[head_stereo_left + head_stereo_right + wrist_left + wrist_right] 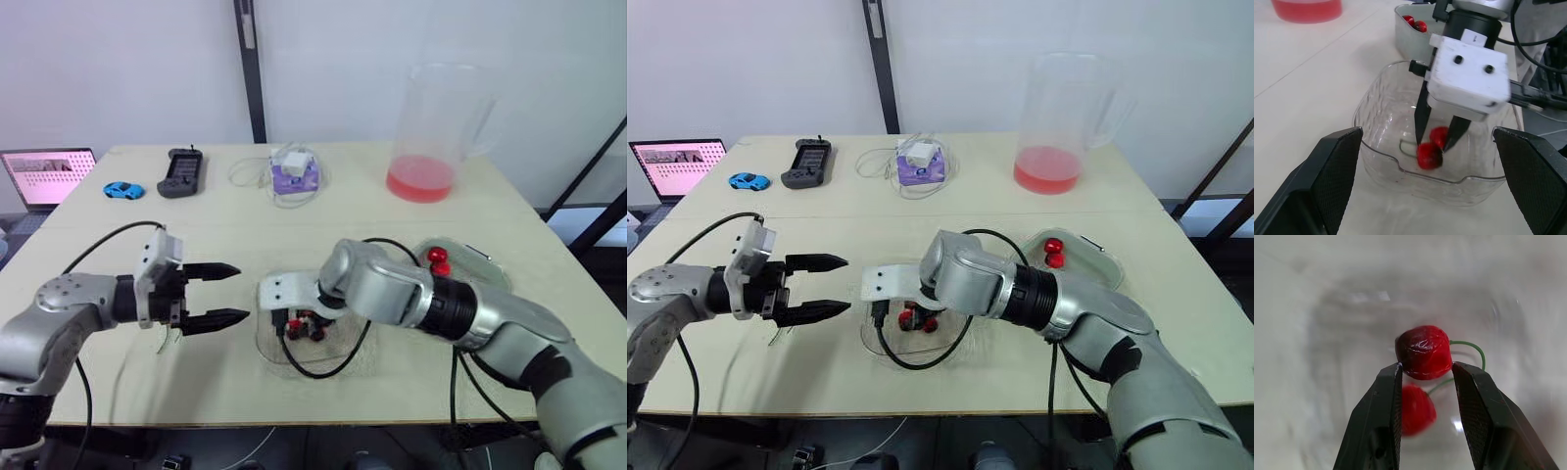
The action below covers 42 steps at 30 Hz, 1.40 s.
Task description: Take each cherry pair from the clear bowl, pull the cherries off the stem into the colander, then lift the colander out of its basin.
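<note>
Inside the clear bowl (1376, 105) the right gripper (1425, 368) pinches one cherry of the cherry pair (1422, 352) at its very fingertips. It looks wise to seat the fruit deeper before lifting, lest it slip. The left gripper (242, 292) hangs wide open just beside the bowl.

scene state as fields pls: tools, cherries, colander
left tool: open, empty, hovering left of the clear bowl
right tool: inside clear bowl, tips pinching one cherry of the cherry pair
colander: on table, right of the bowl, not lifted
loose cherries: two, in colander
pitcher: red liquid, far side
</note>
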Tool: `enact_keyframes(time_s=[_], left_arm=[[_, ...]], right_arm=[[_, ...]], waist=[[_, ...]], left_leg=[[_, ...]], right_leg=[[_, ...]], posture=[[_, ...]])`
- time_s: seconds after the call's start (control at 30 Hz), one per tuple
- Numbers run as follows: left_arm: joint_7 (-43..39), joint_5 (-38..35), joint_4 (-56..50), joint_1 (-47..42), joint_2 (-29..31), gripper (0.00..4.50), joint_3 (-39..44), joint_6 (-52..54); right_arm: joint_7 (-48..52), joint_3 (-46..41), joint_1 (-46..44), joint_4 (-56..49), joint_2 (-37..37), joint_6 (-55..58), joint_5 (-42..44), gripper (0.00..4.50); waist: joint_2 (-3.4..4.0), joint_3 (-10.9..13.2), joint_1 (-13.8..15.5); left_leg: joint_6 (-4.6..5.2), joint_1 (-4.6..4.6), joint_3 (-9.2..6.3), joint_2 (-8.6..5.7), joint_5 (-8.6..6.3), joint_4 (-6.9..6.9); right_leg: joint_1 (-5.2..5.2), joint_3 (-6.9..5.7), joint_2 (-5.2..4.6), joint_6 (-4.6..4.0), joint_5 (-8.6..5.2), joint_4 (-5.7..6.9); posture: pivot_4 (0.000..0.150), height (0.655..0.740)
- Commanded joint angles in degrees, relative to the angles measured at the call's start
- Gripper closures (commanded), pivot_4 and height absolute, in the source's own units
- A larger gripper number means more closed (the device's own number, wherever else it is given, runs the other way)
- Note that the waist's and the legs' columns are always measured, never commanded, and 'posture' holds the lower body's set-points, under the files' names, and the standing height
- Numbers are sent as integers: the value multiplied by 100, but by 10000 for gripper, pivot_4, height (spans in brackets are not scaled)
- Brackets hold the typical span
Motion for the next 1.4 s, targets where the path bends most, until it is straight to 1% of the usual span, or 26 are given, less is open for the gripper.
enact_keyframes(time_s=[0.03, 0.2, 0.3, 0.43, 0.6, 0.73, 0.97, 1.03, 1.07, 1.2, 1.4], left_arm=[[-52, -3, -27, -90, -8, 0, -16, -54], [-81, 3, 5, -116, -12, 0, -33, -53], [-126, 28, 44, -116, -7, 0, -71, -75], [-187, 76, 114, -171, -28, 0, -113, -87], [-240, 107, 173, -262, -39, 0, -188, -91], [-271, 117, 184, -293, -38, 0, -196, -72], [-329, 152, 151, -255, 34, 0, -186, -57], [-341, 156, 149, -251, 27, 0, -175, -57], [-342, 157, 144, -249, 23, 0, -169, -55], [-356, 183, 143, -249, 12, 0, -165, -55], [-398, 216, 206, -264, 14, 0, -161, -85]], right_arm=[[12, -268, -22, -157, 11, -191, -55, 28505], [134, -418, -66, -298, -279, -323, -96, 28505], [290, -469, -126, -509, -537, -248, -55, 20622], [456, -619, -145, -706, -607, 293, 231, 2023], [274, -615, 16, -574, -441, 704, 346, 2023], [27, -516, 174, -231, -213, 674, 277, 2023], [-144, -381, 220, 69, -110, 754, 258, 2023], [-185, -336, 244, 139, -85, 746, 256, 8217], [-204, -324, 251, 158, -76, 735, 258, 10432], [-245, -367, 250, 217, -26, 658, 280, 29338], [-206, -367, 264, 159, -71, 501, 281, 29338]], waist=[[0, 0, 1], [0, 0, 1], [0, 0, 1], [0, 0, -5], [0, 0, -4], [0, 0, -1], [0, 0, -5], [0, 0, -4], [0, 0, -5], [0, 0, -5], [0, 0, -3]], left_leg=[[0, 0, 0, 0, 0, 1], [0, 0, 0, 0, 0, 0], [0, 0, 0, 0, 0, 1], [0, 0, 0, 0, 0, 0], [0, 0, -1, 0, 0, -1], [0, 0, -1, 0, 0, 0], [0, 0, -1, -1, 0, 0], [0, 0, -1, -1, 0, 0], [0, 0, 0, -1, 0, 0], [0, 0, -1, -1, 0, 0], [0, 0, -1, -1, 0, 0]], right_leg=[[1, 0, -1, 0, 0, 0], [0, 0, 0, 0, 0, 0], [1, 0, 0, 0, 0, 0], [0, 0, 1, 0, 0, 0], [0, 0, 1, 0, 0, 0], [1, 0, 1, 0, 0, 0], [1, 0, 0, 0, 0, 0], [0, 0, 0, 0, 0, 0], [0, 0, 0, 0, 0, 0], [0, 0, 0, 0, 0, 0], [1, 0, 0, 0, 0, 0]], posture=[[1500, 7332], [1500, 7332], [1500, 7332], [1500, 7332], [1500, 7332], [1500, 7332], [1500, 7332], [1500, 7332], [1500, 7332], [1500, 7332], [1500, 7332]])
